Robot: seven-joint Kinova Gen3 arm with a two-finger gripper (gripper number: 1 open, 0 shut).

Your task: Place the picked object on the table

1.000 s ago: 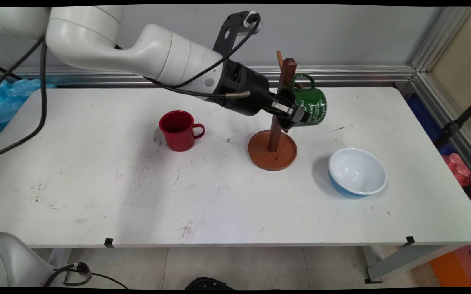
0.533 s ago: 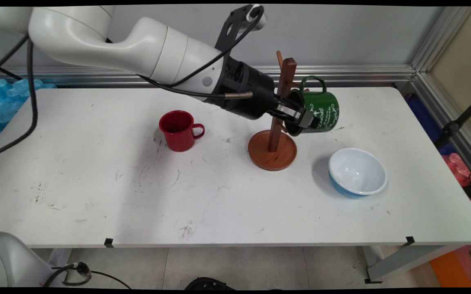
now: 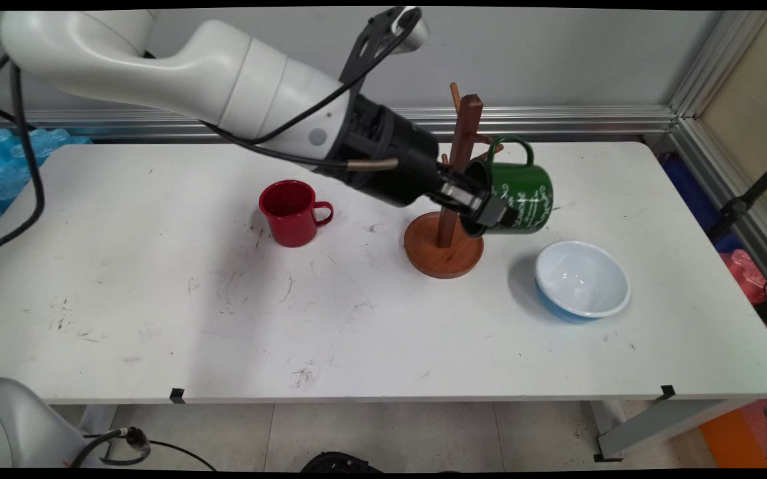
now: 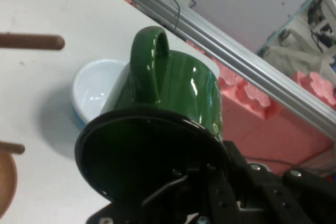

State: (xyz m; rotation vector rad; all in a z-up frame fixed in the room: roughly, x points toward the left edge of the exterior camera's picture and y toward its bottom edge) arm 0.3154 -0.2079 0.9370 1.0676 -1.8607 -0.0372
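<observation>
While the white arm reaches in from the upper left, a green mug (image 3: 519,199) is gripped at its rim by the claw (image 3: 483,206). The claw is clamped on the mug, with one finger (image 3: 493,214) seen on the outside of the rim. The mug is held in the air, tipped on its side, with its open mouth turned toward the arm and its handle on top. White writing can be seen on the mug's side.

The mug is just beside a wooden mug stand (image 3: 446,229), at about 3 o'clock from the stand's post. It cannot be told if the mug's handle touches the peg next to it. The stand has a round brown base and a straight post with small pegs, and it is set upright on the white tabletop (image 3: 157,299).

A white bowl with a blue outside (image 3: 583,281) is seen on the tabletop at about 5 o'clock from the mug, near it but apart. A red mug (image 3: 290,213) is stood upright at about 9 o'clock from the stand, well apart from it, with its handle pointed toward the stand.

In the hand view, the dark inside of the green mug (image 4: 168,129) fills the middle, and the bowl (image 4: 94,90) is seen behind it. Two pegs of the stand (image 4: 31,41) are seen at the left edge.
</observation>
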